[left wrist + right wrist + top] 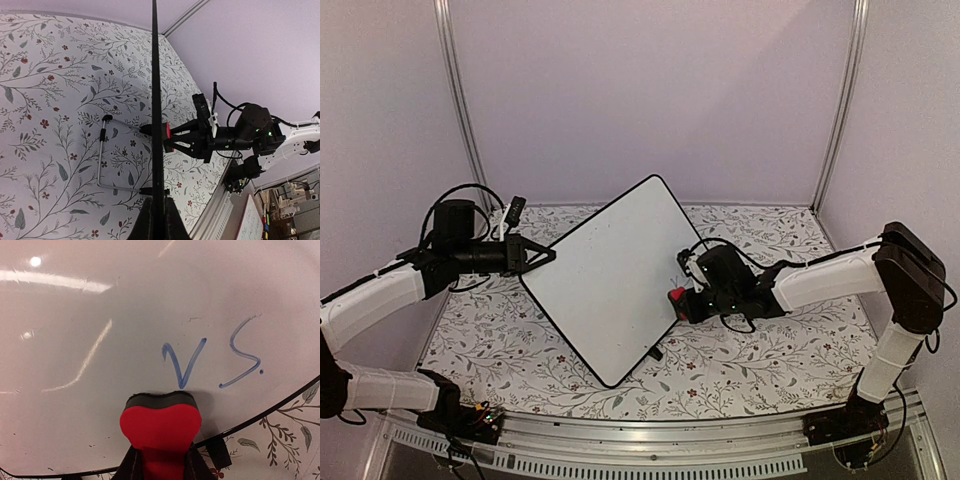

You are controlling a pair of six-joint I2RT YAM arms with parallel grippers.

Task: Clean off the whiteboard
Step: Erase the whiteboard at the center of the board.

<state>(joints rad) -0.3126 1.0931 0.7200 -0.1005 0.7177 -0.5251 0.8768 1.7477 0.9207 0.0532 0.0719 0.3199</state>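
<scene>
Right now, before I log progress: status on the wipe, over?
Left gripper shut on whiteboard edge. Right gripper shut on red eraser, pad at the board. Blue letters not yet wiped. Nothing between eraser and letters.

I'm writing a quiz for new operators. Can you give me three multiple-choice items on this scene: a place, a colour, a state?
1. Where is the red eraser block with dark felt?
A) on the board, below the handwriting
B) on the floral tablecloth
C) at the board's far corner

2. What colour is the handwriting on the glossy white, black-framed whiteboard?
A) green
B) blue
C) red

3. The left gripper is:
A) open above the table
B) shut on the whiteboard's edge
C) holding a marker

Answers:
1 A: the right wrist view shows it under the letters.
2 B: the strokes are blue.
3 B: its fingers clamp the frame.
</scene>
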